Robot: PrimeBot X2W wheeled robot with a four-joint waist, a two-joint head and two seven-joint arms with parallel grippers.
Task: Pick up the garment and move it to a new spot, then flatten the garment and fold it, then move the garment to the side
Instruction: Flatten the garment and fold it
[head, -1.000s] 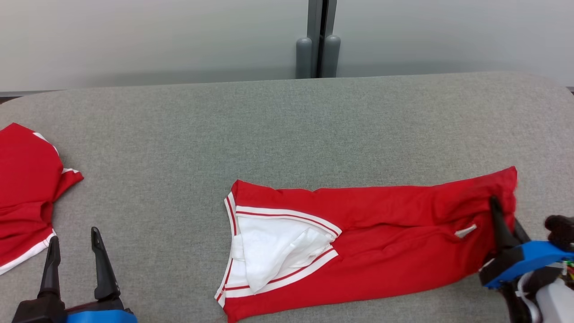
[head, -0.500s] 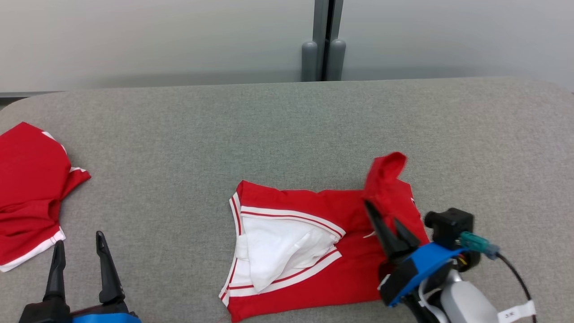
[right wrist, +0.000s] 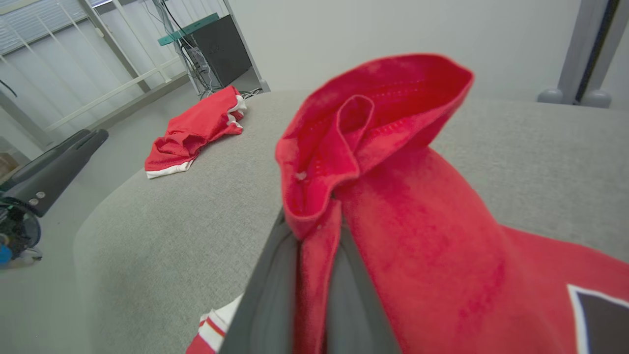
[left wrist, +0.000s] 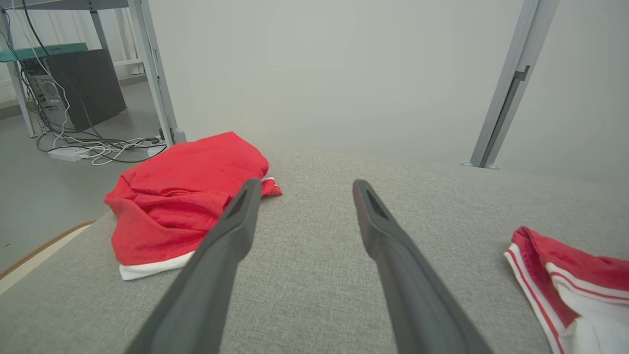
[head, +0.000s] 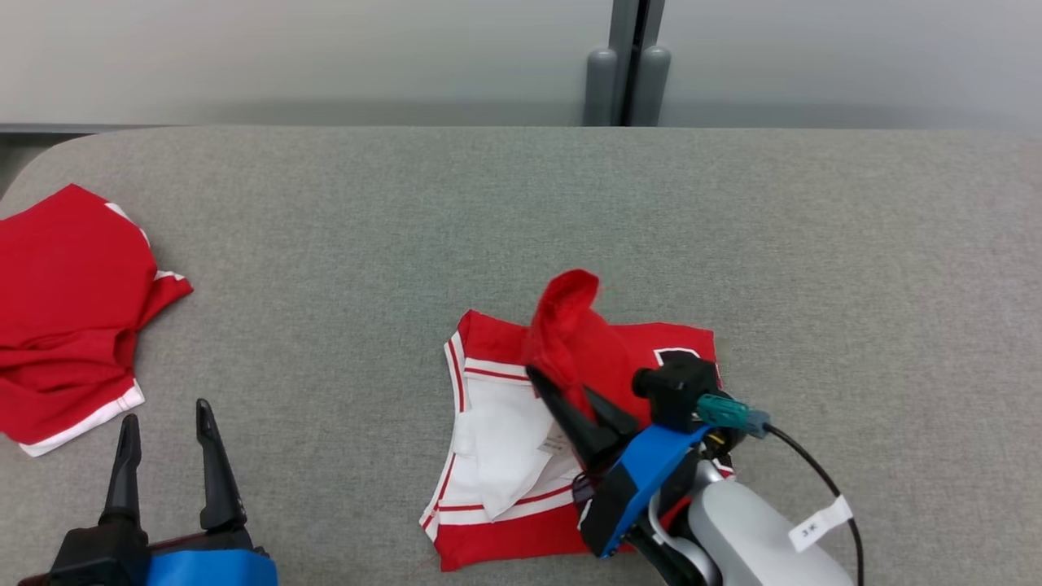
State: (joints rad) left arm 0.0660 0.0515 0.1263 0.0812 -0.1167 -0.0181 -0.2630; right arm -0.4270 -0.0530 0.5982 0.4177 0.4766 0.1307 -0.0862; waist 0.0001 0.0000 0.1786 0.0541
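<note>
Far left: crumpled red cloth with white hem (head: 69,293), lying on grey fabric-covered desk (head: 326,244). Lower left: left pincer (head: 164,412), fingers apart, empty. Centre: red jersey garment with white-striped trim (head: 496,439), part-folded on desk. Right pincer (head: 562,381) clamped together on its raised red hem (right wrist: 373,98). Risk: slippage of thin cloth from shallow grip mid-fold, leaving skewed, bunched layers.
</note>
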